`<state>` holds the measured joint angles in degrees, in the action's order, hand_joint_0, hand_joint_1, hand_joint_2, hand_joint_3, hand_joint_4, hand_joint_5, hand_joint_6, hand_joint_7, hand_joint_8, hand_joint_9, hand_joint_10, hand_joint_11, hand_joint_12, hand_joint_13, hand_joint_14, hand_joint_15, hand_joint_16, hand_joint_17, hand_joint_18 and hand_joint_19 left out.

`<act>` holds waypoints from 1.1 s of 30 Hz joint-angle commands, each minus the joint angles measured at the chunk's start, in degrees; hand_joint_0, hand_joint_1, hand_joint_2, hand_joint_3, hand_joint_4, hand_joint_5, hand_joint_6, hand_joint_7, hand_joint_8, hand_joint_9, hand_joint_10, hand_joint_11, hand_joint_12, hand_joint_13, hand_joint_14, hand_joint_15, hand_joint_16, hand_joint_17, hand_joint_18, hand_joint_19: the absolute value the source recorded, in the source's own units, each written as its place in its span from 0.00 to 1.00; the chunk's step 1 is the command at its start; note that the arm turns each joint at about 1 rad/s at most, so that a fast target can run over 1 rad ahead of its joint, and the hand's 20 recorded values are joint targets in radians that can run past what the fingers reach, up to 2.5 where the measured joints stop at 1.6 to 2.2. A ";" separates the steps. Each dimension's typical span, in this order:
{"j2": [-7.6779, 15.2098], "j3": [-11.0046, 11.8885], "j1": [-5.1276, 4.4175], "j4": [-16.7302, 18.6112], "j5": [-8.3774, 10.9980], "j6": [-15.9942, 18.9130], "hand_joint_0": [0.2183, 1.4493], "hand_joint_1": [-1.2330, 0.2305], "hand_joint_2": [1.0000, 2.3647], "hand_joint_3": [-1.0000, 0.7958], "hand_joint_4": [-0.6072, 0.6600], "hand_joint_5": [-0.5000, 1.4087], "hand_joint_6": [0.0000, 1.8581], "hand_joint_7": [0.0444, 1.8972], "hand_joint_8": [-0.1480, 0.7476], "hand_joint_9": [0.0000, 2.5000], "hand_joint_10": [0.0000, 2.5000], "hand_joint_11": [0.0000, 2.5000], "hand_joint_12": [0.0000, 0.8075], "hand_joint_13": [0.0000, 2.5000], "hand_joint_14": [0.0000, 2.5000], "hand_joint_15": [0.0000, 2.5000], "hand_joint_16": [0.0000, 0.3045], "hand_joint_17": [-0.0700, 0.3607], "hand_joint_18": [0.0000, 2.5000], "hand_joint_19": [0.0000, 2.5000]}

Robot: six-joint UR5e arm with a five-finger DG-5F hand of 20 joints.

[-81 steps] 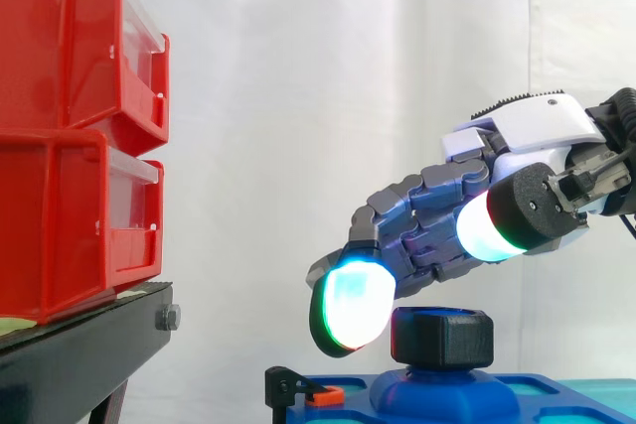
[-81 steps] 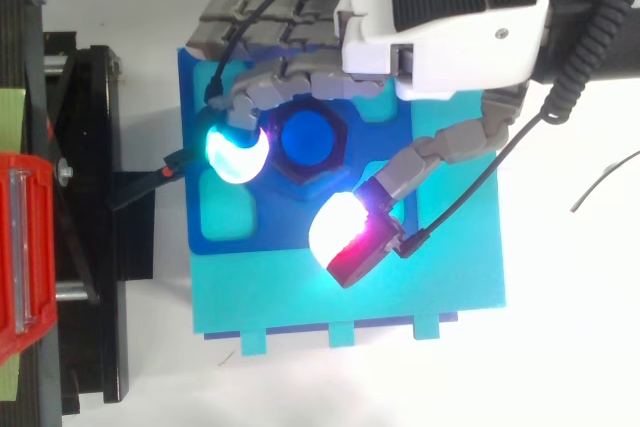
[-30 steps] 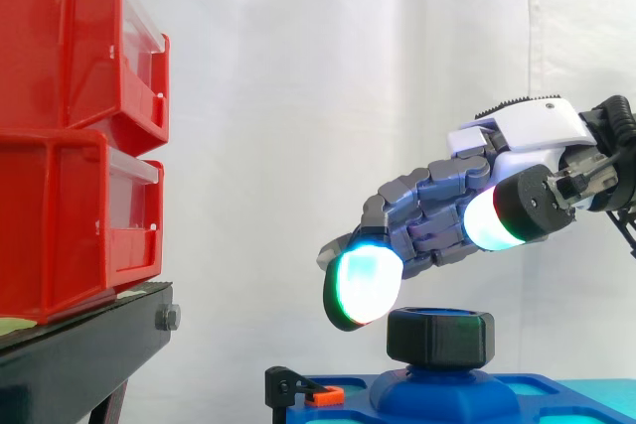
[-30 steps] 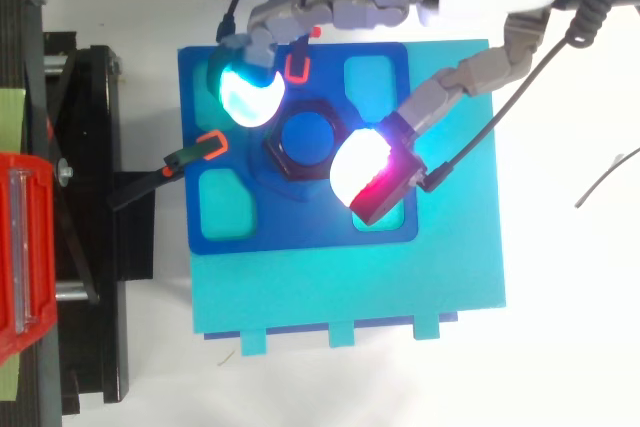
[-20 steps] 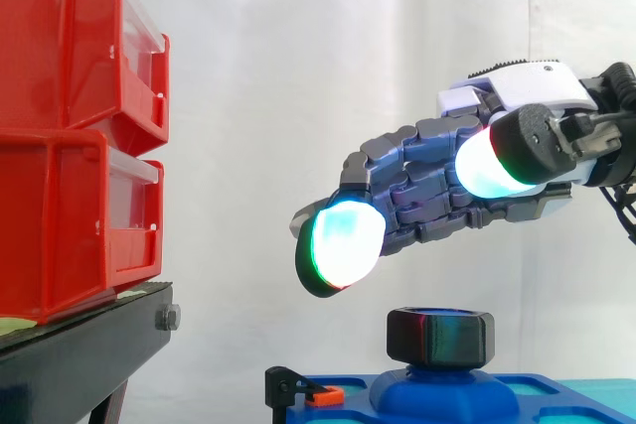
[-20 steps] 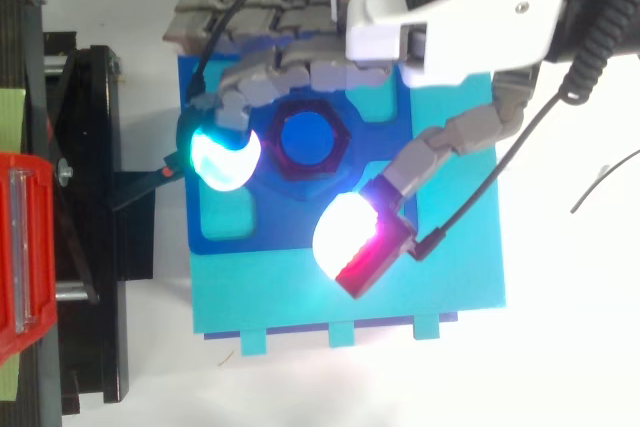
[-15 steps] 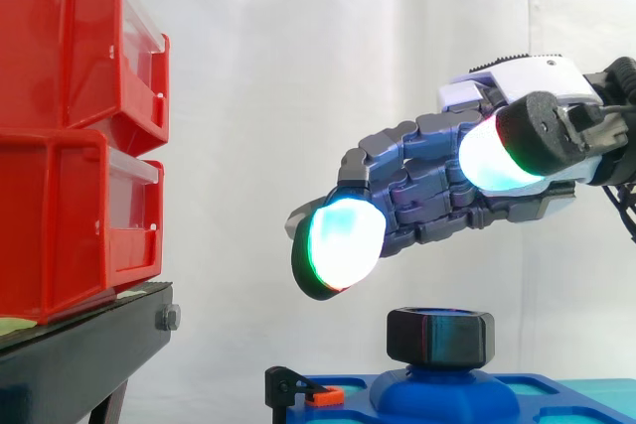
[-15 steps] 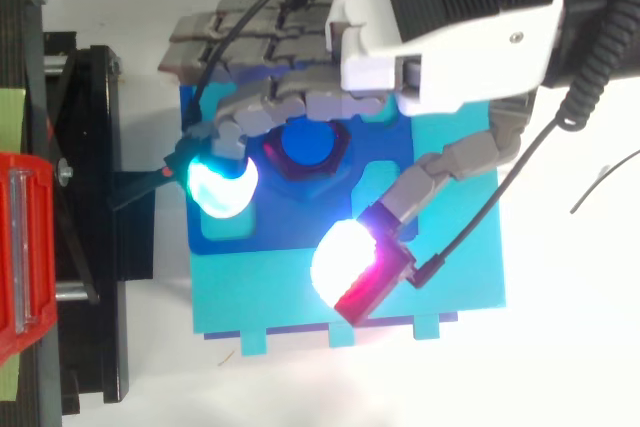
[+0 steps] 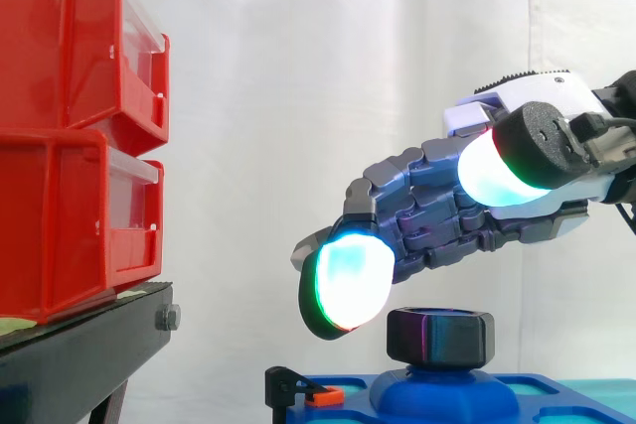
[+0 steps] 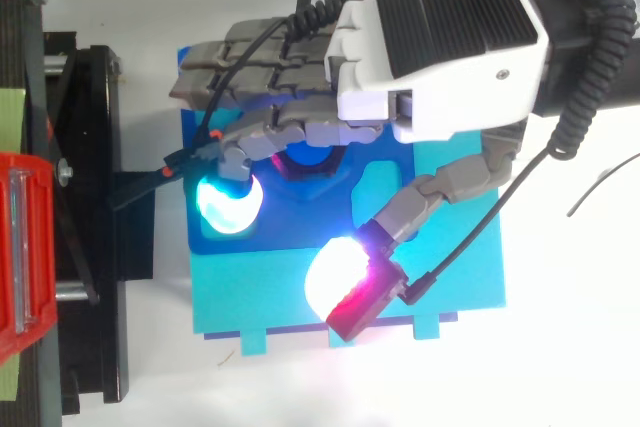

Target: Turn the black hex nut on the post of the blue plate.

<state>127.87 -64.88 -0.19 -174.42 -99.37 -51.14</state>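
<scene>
White curtain [image 9: 298, 67], hand [image 9: 447, 215] spread above nut [image 9: 440, 335]

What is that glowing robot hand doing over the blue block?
A robot hand hovers just above a black hex nut that sits on the post of a blue plate. Its fingers are spread open and hold nothing, with one glowing pad down beside the nut. The turning grasp is not yet made.

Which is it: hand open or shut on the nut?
Open: hand hangs over the black hex nut, fingers relaxed, pads clear of it.
</scene>
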 commanded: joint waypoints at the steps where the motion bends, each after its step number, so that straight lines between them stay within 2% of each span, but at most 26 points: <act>1: 0.01 -0.08 0.19 -0.13 0.06 -0.27 0.16 0.56 0.00 0.28 0.62 0.13 0.27 0.44 0.44 0.00 0.00 0.00 0.44 0.00 0.00 0.00 0.16 0.41 0.00 0.00; 14: 0.01 -1.31 0.72 0.66 0.06 -1.42 0.16 0.59 0.00 0.28 0.62 0.14 0.27 0.43 0.43 0.00 0.00 0.00 0.44 0.00 0.00 0.00 0.16 0.41 0.00 0.00; 21: 0.01 -1.22 0.89 0.22 -0.12 -1.50 0.16 0.60 0.00 0.28 0.62 0.14 0.27 0.44 0.43 0.00 0.00 0.00 0.44 0.00 0.00 0.00 0.16 0.41 0.00 0.00; 33: 0.01 -1.22 1.77 0.40 -1.09 -1.94 0.17 0.59 0.00 0.28 0.63 0.14 0.27 0.44 0.43 0.00 0.00 0.00 0.44 0.00 0.00 0.00 0.16 0.41 0.00 0.00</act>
<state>127.88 -66.13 1.41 -174.22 -100.28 -52.99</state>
